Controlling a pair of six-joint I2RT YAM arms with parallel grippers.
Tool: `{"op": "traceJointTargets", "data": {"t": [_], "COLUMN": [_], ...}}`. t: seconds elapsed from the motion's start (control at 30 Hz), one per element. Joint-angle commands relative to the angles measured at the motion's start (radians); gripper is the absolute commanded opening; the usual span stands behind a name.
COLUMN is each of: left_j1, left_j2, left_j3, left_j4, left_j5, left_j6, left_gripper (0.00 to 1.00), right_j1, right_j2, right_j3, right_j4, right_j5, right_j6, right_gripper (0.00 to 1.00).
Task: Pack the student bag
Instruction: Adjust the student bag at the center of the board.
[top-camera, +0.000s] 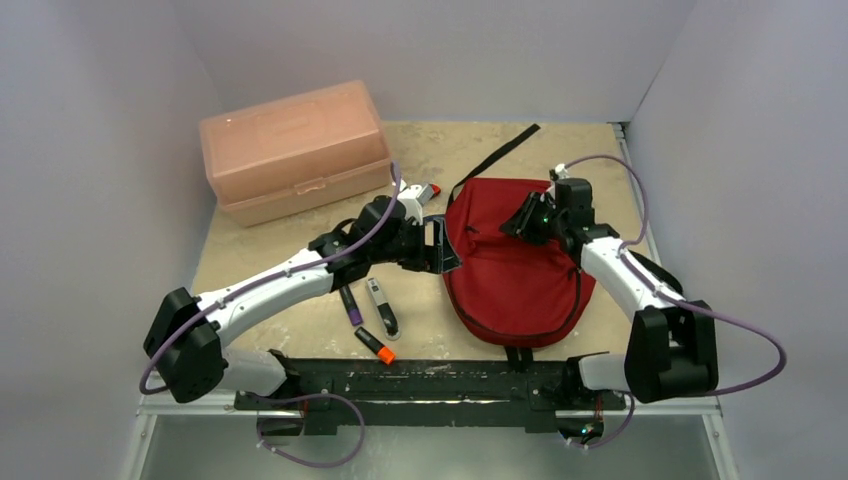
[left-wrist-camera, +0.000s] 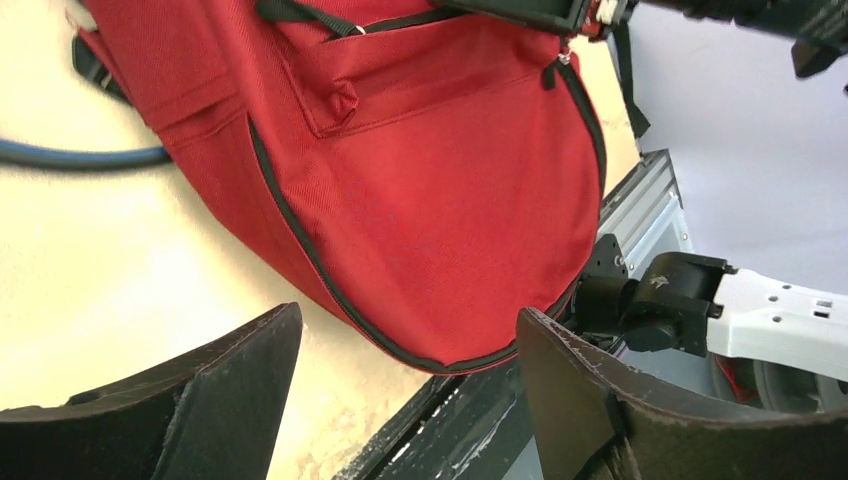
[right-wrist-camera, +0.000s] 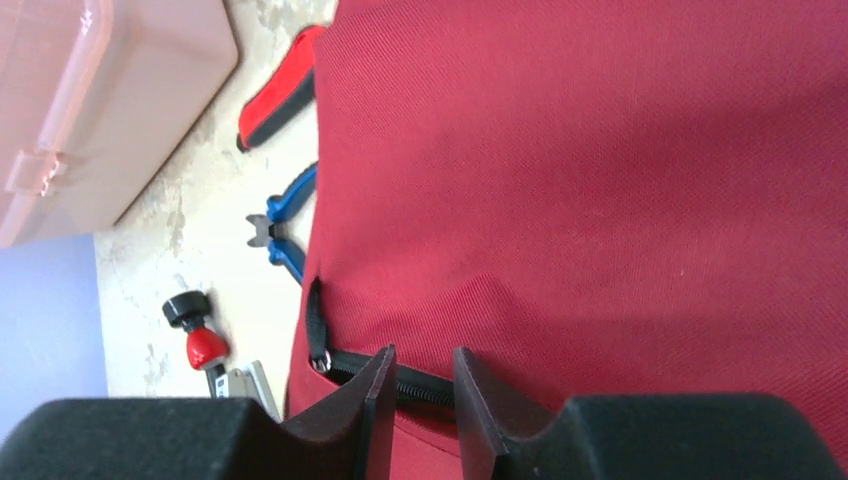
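While the dark red student bag (top-camera: 515, 270) lies flat on the table (top-camera: 440, 150), right of centre, its zipper (right-wrist-camera: 345, 362) looks closed and nothing shows inside it, so packing seems barely begun. Loose items lie outside the bag: markers (top-camera: 352, 303) to its left, and blue pliers (right-wrist-camera: 285, 225) and a red-handled tool (right-wrist-camera: 280, 95) beside its edge, near the pale pink lidded box (top-camera: 295, 150). The left gripper (left-wrist-camera: 410, 390) hovers wide open just off the bag's left edge, holding nothing. The right gripper (right-wrist-camera: 420, 370) sits low over the bag, jaws narrowed either side of the zipper line — whether they pinch it, I cannot tell. Opening the bag and loading every item appear left to do.
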Motion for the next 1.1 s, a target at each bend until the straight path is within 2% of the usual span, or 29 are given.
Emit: {"op": "traceJointTargets", "data": {"t": [0.0, 0.1, 0.27, 0.33, 0.4, 0.47, 0.53, 0.63, 0.73, 0.9, 1.07], "left_j1": [0.01, 0.012, 0.013, 0.013, 0.012, 0.013, 0.013, 0.012, 0.013, 0.013, 0.012], "left_j2": [0.016, 0.051, 0.161, 0.218, 0.274, 0.323, 0.359, 0.389, 0.403, 0.399, 0.393], "left_j3": [-0.003, -0.002, -0.025, -0.03, -0.022, -0.005, 0.01, 0.012, 0.0, -0.024, -0.033], "left_j4": [0.014, 0.03, 0.115, 0.157, 0.171, 0.172, 0.172, 0.171, 0.214, 0.249, 0.25], "left_j5": [-0.009, -0.003, 0.033, 0.065, 0.082, 0.091, 0.096, 0.103, 0.097, 0.107, 0.114], "left_j6": [-0.051, -0.05, -0.096, -0.12, -0.125, -0.127, -0.115, -0.093, -0.08, -0.082, -0.069], "left_gripper": [0.77, 0.69, 0.62, 0.62, 0.68, 0.71, 0.68, 0.57, 0.37, 0.18, 0.16], "right_j1": [0.017, 0.023, 0.027, 0.029, 0.044, 0.054, 0.085, 0.126, 0.155, 0.265, 0.386], "right_j2": [-0.067, -0.125, -0.196, -0.205, -0.218, -0.23, -0.252, -0.251, -0.168, 0.005, 0.162], "right_j3": [-0.159, -0.301, -0.471, -0.498, -0.484, -0.43, -0.359, -0.226, -0.092, 0.109, 0.256], "right_j4": [0.175, 0.26, 0.358, 0.378, 0.374, 0.306, 0.23, 0.113, 0.02, -0.066, -0.12], "right_j5": [-0.034, -0.01, 0.088, 0.106, 0.11, 0.135, 0.167, 0.213, 0.265, 0.313, 0.434], "right_j6": [0.069, 0.081, 0.04, 0.036, 0.028, 0.009, -0.029, -0.111, -0.207, -0.304, -0.344], "right_gripper": [0.26, 0.19, 0.18, 0.2, 0.23, 0.27, 0.3, 0.43, 0.49, 0.51, 0.51]}}
